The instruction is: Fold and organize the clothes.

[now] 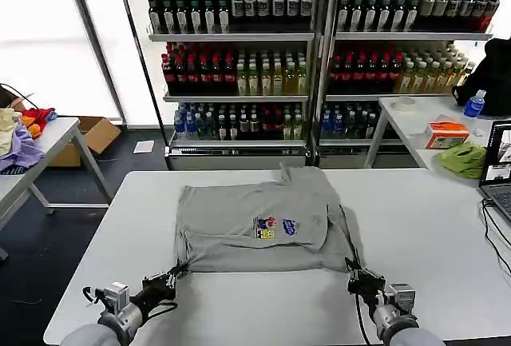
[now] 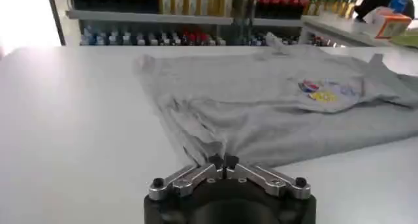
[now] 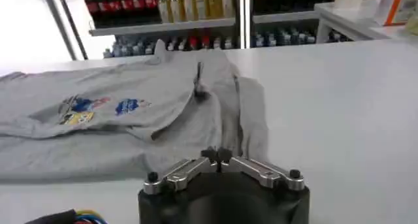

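Pinching grey shirt [image 1: 255, 218] hem corners on white table [image 1: 415, 234]: left gripper [image 1: 172, 276], right gripper [image 1: 352, 276], fingers closed.

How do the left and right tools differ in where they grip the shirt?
The left tool pinches the grey shirt at its near-left hem corner; the right tool pinches the near-right corner. The left side lies flatter, while the right side is folded over. Both tools are shut on fabric at the table.

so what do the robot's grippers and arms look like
Both the left gripper and right gripper have silver metal linkage fingers with black screws and small black tips, on a rounded black body. In the head view the wrists are grey with black cables looping beside them. Coloured wires show beside the right gripper's body.
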Available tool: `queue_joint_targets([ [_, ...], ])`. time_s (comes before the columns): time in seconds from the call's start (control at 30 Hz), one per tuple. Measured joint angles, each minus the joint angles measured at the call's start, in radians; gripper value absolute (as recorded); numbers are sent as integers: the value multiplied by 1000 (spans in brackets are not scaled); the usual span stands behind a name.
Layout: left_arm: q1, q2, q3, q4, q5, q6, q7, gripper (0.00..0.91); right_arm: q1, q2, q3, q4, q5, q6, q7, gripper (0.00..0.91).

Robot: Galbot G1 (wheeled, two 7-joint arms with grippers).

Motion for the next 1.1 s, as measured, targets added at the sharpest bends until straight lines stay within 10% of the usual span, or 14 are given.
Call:
queue_joint_targets([
  [0.47,262,-6,-149,-198,30,64,-15,10,-212,-24,40,124,-9,-13,-10,0],
  [0.5,279,-7,-160,-207,30,67,-16,50,-218,-22,41,128,-9,-15,-9,71],
  [0.53,296,-9,-170,-217,32,69,-16,322,-223,-21,42,133,-9,-16,-9,907],
  [0.57,314,-11,-180,-227,33,72,-17,907,-227,-20,44,139,-8,-16,-9,907],
  [1.1,328,49,-320,-265,0,88,-14,907,-134,-53,145,175,-11,-61,-76,907],
])
